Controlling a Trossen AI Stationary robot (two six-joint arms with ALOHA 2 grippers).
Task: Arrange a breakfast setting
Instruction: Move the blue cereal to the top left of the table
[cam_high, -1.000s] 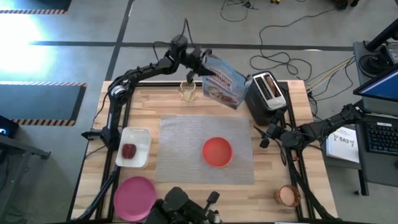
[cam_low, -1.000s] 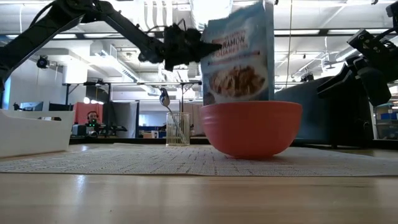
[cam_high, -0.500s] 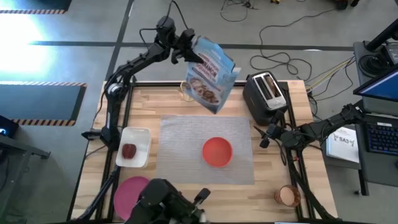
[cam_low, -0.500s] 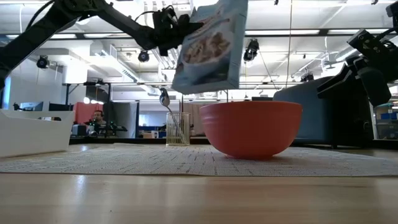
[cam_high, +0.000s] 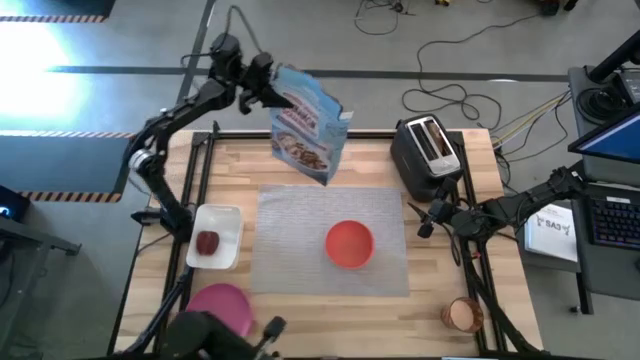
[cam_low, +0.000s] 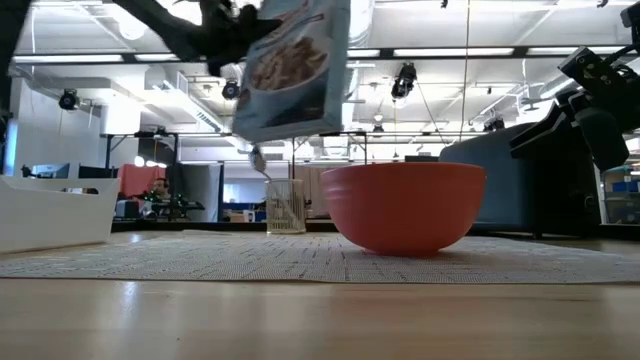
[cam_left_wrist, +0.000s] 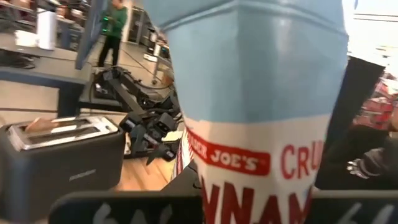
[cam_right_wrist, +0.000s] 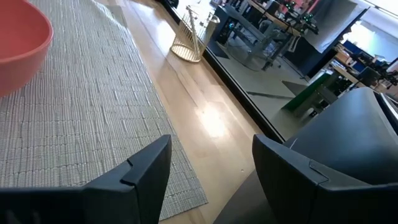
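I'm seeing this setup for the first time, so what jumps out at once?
The left gripper holds a light-blue cereal bag high above the table's far edge, tilted. Below it, a red-orange bowl sits alone in the middle of the grey placemat. The right gripper waits open beside the black toaster, at the mat's right edge.

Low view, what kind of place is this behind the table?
Probably an open-plan lab or office workspace: ceiling strip lights, rows of desks with monitors, and a person seated in the background.
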